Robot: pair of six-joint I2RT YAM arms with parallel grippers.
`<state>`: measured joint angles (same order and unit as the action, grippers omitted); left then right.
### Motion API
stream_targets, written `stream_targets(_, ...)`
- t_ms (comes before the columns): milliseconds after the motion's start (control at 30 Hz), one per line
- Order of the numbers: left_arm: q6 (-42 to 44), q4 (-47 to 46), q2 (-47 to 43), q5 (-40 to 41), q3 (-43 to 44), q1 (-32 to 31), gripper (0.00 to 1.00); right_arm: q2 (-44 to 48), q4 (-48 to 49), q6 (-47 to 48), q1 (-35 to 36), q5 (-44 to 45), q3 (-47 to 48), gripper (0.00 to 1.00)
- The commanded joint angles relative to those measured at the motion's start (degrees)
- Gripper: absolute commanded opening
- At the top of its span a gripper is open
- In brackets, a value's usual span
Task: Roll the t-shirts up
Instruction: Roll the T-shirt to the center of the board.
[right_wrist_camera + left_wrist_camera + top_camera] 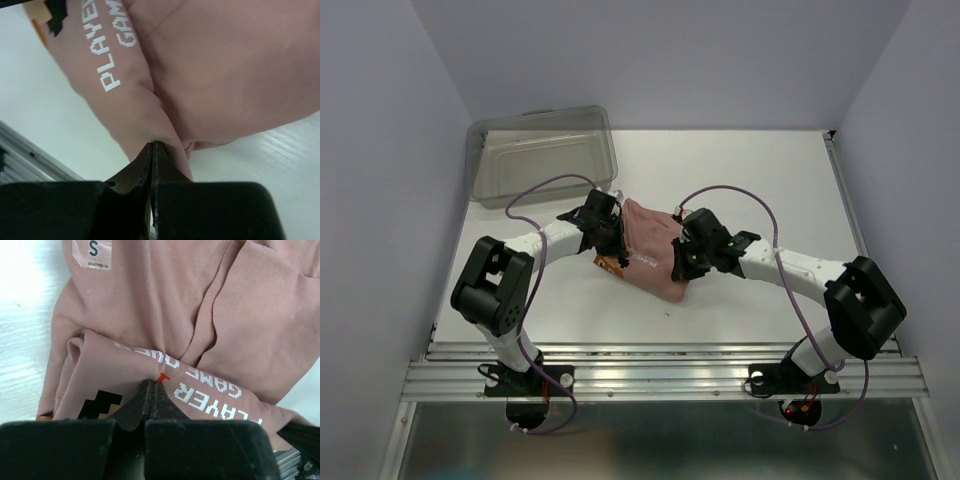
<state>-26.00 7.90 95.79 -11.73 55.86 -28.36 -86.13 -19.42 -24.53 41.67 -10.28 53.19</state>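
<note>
At the middle of the white table (770, 190), a dusty-pink cotton t-shirt (650, 255) is seen bunched into a compact, partly rolled bundle between the two arms. The left gripper (152, 385) is set at the bundle's left end. Its jaws are closed, and a fold of printed fabric is pinched at their tips, just beside white lettering (210, 392) and a small red mark. A white size label (91, 254) marked S is shown on the far part of the cloth in the left wrist view. The right gripper (152, 146) is placed at the bundle's right, near end. Its jaws are likewise shut, with a rounded fold of the shirt caught between the tips. A clear grey plastic bin (545, 118) is found at the far left of the table, just beyond the shirt's far left corner; whether the two touch cannot be told.
</note>
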Motion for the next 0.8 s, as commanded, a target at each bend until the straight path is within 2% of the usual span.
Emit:
stream_targets(0,0.33,-0.43,0.01,1.62,1.01,0.94,0.00,-2.55,2.72,2.29,-0.10,7.64,2.79,0.01)
stream_targets(300,0.69,-0.25,-1.31,2.67,-0.83,1.99,0.00,-10.37,5.71,4.32,-0.10,16.70,1.92,0.01)
stream_targets(367,0.86,0.27,-1.39,3.02,-1.10,2.25,0.00,-10.55,5.19,4.58,-0.10,15.22,2.00,0.01)
stream_targets(600,1.04,1.59,-3.41,3.82,-0.40,2.61,0.00,-1.07,3.07,2.57,1.30,7.83,5.25,0.01)
stream_targets(767,0.86,3.25,-6.14,4.69,0.57,2.69,0.00,-0.79,5.35,0.28,2.63,4.05,8.24,0.01)
